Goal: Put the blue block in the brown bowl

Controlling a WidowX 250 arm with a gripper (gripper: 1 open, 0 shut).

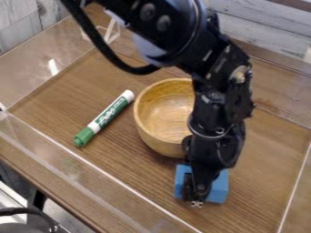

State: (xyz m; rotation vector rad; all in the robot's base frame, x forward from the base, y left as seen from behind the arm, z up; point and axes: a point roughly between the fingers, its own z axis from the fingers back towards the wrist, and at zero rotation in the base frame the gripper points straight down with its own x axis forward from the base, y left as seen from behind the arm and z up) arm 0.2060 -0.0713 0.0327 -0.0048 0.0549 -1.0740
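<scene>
While the blue block sits on the worktop just beside the brown bowl, the gripper points straight down with fingers clamped on it (ready, I judge, for lifting).

Light-blue block, small, rectangular, flat on the tabletop near its front edge, top partly hidden. Round light-brown wooden bowl, upright, empty, thick-rimmed, mid-table, just behind the block, rim partly hidden on the right side.
</scene>
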